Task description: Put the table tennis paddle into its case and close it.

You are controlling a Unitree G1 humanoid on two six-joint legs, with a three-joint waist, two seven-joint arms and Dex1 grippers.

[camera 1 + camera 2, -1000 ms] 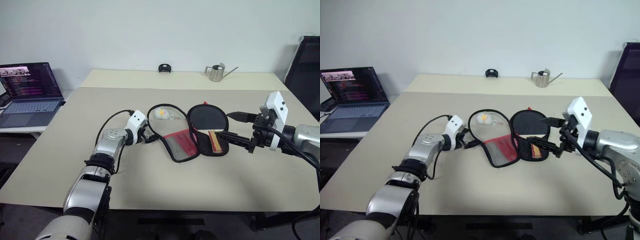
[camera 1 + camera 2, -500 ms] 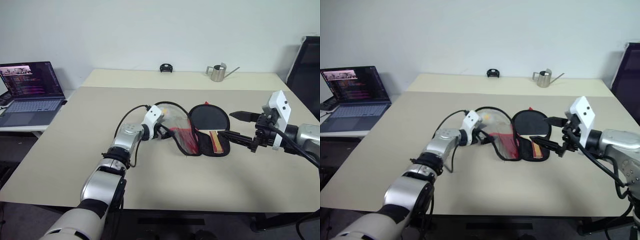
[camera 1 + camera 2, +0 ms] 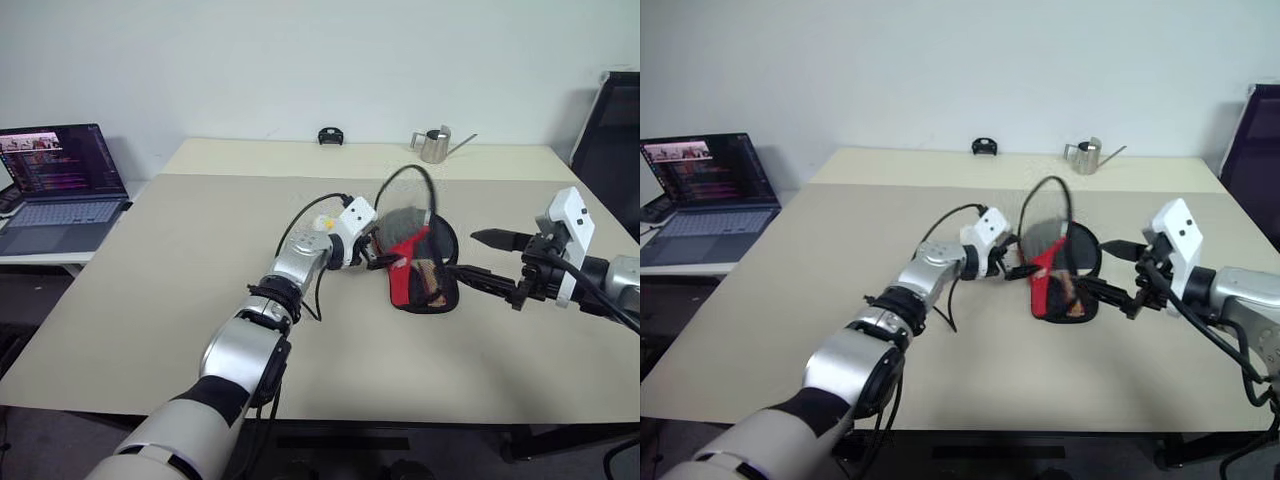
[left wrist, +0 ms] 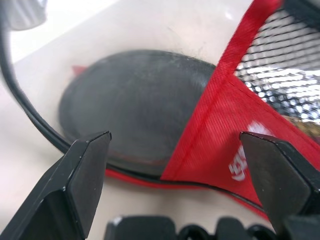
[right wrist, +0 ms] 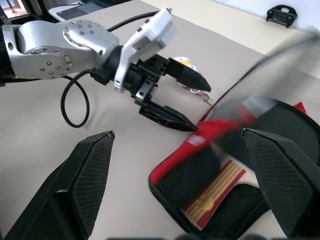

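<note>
On the table (image 3: 150,300), both released hands, left hand (image 3: 378,250) and right hand (image 3: 482,262), flank the half-raised case (image 3: 408,262).

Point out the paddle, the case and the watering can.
paddle (image 5: 215,192): right wrist view, on the striped wooden handle.
case (image 3: 403,283): left eye view, on the red panel of the raised flap.
watering can (image 3: 433,146): left eye view, on the metal body.
</note>
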